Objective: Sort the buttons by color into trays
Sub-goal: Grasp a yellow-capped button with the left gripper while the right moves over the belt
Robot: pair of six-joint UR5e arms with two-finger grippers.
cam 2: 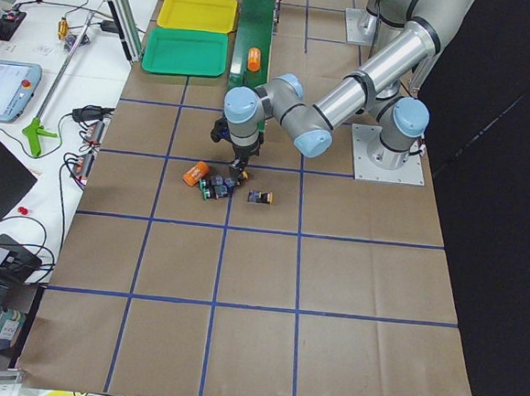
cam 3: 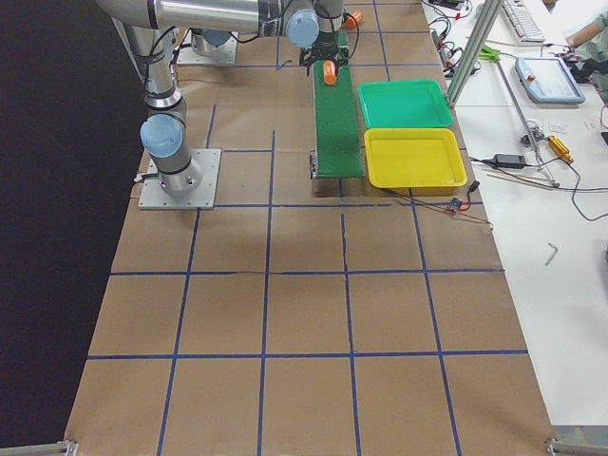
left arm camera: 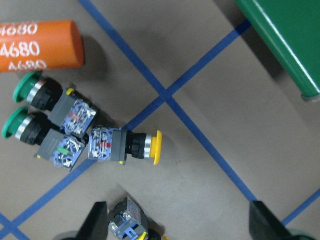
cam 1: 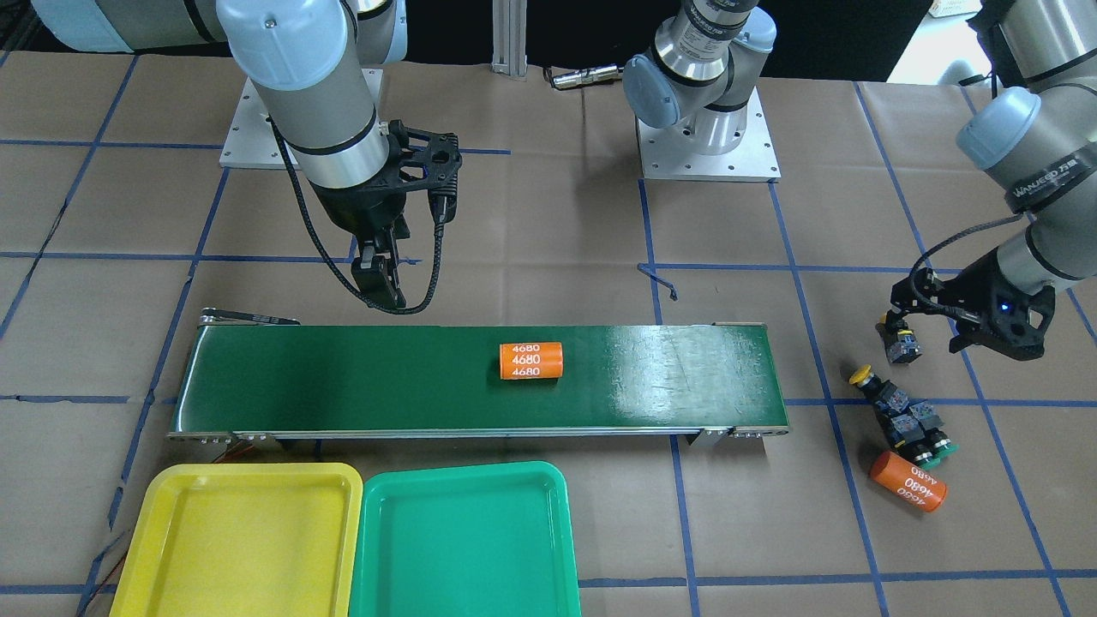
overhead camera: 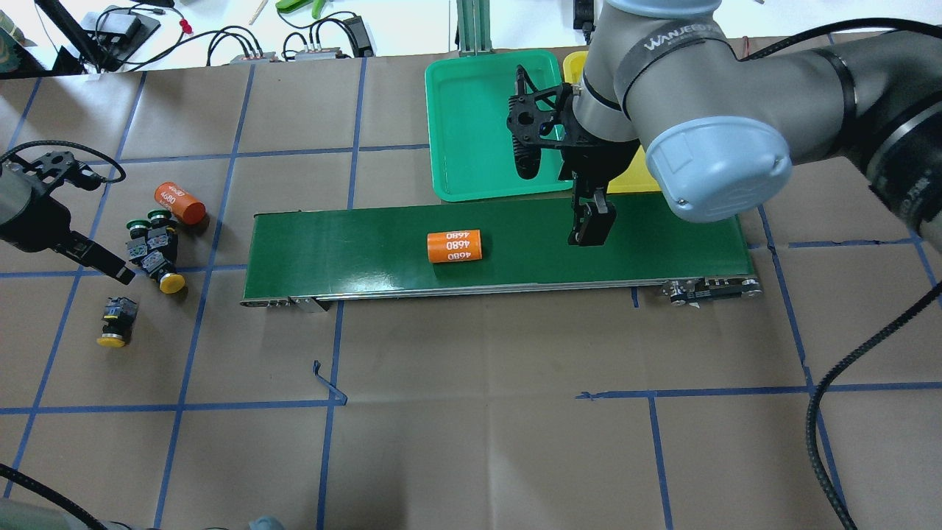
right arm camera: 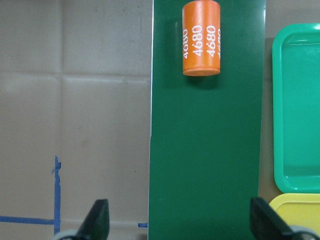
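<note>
At the far left of the overhead view the left arm point(overhead camera: 29, 213) is hanging low over the tabletop point(overhead camera: 471, 427). Its left jaws are standing wide apart and gripping nothing. In the left wrist view a lone yellow button point(left arm camera: 129, 222) is lying on its side between the fingertips point(left arm camera: 97, 222), close to one and well clear of the other.

Just beside it, three more buttons are lying in a touching cluster. Two green buttons point(left arm camera: 47, 97) point(left arm camera: 35, 132) are resting side by side, and a second yellow button point(left arm camera: 120, 145) is pressing its body against one green button's body, its cap pointing the opposite way. An orange cylinder point(overhead camera: 179, 203) marked 4680 is lying just beside the green caps.

Farther right, the conveyor belt point(overhead camera: 353, 243) is carrying a second orange cylinder point(overhead camera: 454, 246) near its middle. The right arm point(overhead camera: 692, 110) is reaching over the belt's right part, and its right jaws are spread wide, empty and pointing down at the belt.

Beyond the belt, the green tray point(overhead camera: 471, 125) and the yellow tray point(cam 1: 240, 548) are sitting side by side. The right arm is hiding most of the yellow one in the overhead view.
</note>
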